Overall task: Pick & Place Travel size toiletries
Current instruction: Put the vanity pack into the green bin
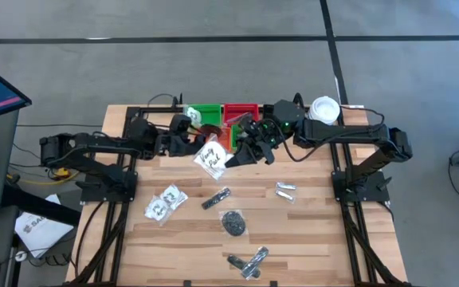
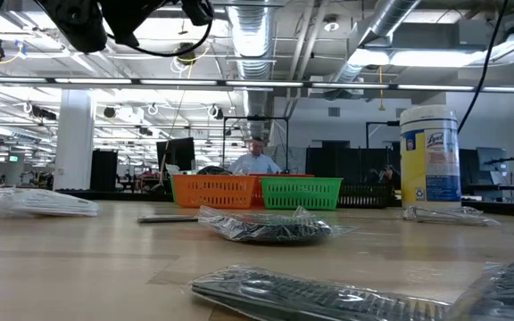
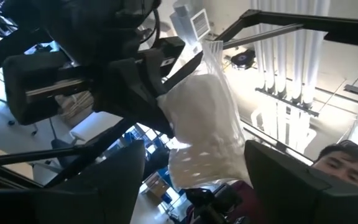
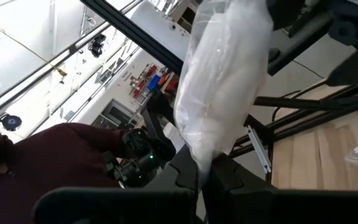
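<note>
A clear packet with white contents is held up over the table's far middle, between both arms. My right gripper is shut on one end of it. My left gripper is open; its fingers stand on either side of the packet's other end, and I cannot tell whether they touch it. More toiletries lie on the wood: two clear packets, a dark slim sachet, a dark oval, two small silvery items and several pieces near the near edge. My right gripper pinches the packet's end between its two fingers, coming from the table's right side. The bag's plastic is gathered into a narrow neck at the fingers. The packet stretches away from them toward my left gripper and is lifted clear of the table.
Green, red and orange trays stand at the far edge. A tall white canister stands at the far right. A person in a dark red top is at the table's near side. The dark oval packet lies mid-table.
</note>
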